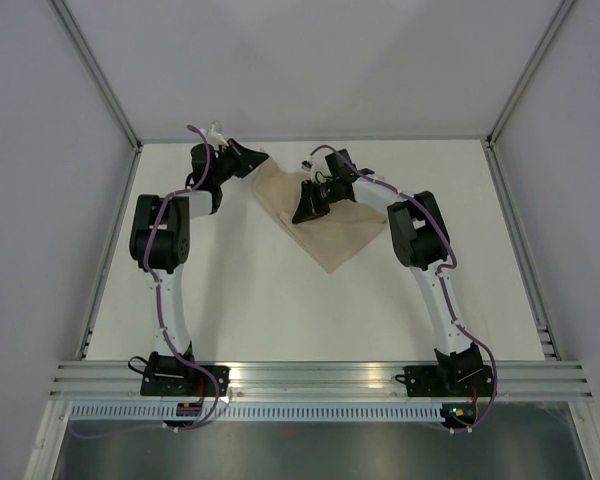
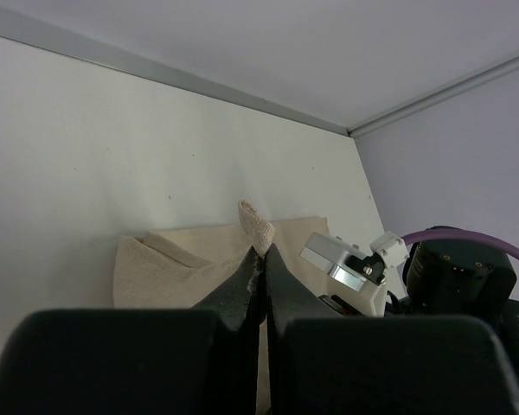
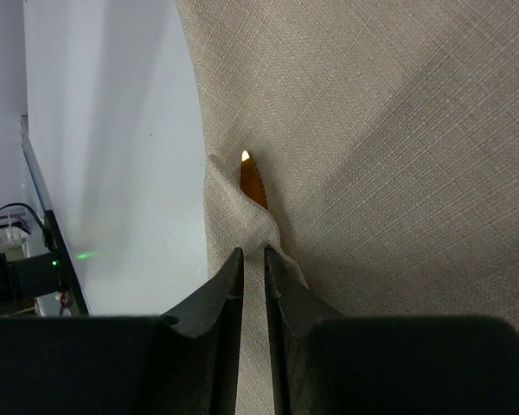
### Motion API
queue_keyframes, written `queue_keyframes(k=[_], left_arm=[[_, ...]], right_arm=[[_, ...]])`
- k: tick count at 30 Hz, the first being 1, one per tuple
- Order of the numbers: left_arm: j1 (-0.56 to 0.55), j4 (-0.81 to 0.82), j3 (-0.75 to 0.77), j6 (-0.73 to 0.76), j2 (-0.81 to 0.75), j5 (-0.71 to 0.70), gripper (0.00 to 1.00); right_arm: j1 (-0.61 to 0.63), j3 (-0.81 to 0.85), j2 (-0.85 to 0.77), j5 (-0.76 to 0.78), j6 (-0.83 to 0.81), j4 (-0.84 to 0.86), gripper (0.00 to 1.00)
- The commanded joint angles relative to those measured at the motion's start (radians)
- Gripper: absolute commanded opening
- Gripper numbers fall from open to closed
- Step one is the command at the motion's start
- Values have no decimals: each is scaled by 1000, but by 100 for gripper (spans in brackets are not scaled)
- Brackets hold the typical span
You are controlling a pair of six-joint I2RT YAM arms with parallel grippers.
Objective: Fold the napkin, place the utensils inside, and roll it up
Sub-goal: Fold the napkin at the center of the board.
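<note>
here the beige napkin (image 1: 332, 238) lies folded in a rough triangle on the white table (image 1: 240, 300), toward the far edge and about midway between the side edges. the left gripper (image 2: 261, 258) is clamped tight on the napkin's far left corner. the cloth rises to the pinch, and a small tip pokes up past the fingertips. the right gripper (image 3: 253, 256) sits at a folded edge of the napkin, its jaws drawn nearly together on a puckered ridge of cloth. just beyond its fingertips the yellow-orange blade tip of the knife (image 3: 253, 183) peeks from a gap under the fold; cloth hides the rest of the knife. the two grippers are near each other, and the right arm's camera mount (image 2: 350, 264) crowds in just right of the left gripper. pale walls (image 1: 40, 200) rise round the table, and an aluminium rail (image 1: 320, 378) runs along the near edge.
</note>
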Motion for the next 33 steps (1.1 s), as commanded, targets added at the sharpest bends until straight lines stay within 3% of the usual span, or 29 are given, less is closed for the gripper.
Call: queue_keyframes(k=[1,13,19,25,33], left_arm=[[-8,62,-12,-4,-78,44,2],[-44,131,-35,51,-132,193,2],[-98,126,-105,139,-197,291,2],[-198,105,-185,229,-233,437,2],[-296,-41,-299,401,-267,446,2]], right_arm=[[6,20,-19,84,-63,23,22],[6,5,-233,-20,-43,52,31],[-24,-104,-409,79,-94,-12,29],[-131,-235,-624,173,-190,-121,29],[-205,-363,-837,279,-307,-260,29]])
